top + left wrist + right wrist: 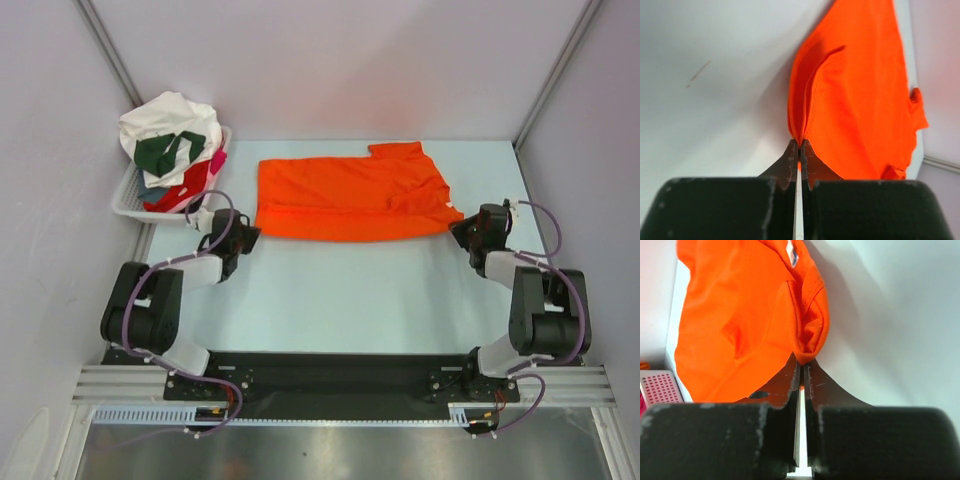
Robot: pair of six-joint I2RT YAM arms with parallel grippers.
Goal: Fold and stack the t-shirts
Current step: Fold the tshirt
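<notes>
We pinch the orange t-shirt [345,195] right of the basket [128,203], with left claw [799,144] and right claw [802,363] clamped on its near corners.

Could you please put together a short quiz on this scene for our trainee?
1. True or false: the left pincer and the right pincer are both shut on the shirt that lies on the table.
2. Where are the other shirts piled? A) in the basket B) between the arms C) on the right arm
3. Fill in: the shirt on the table is ____ in colour.
Key: 1 true; 2 A; 3 orange.
</notes>
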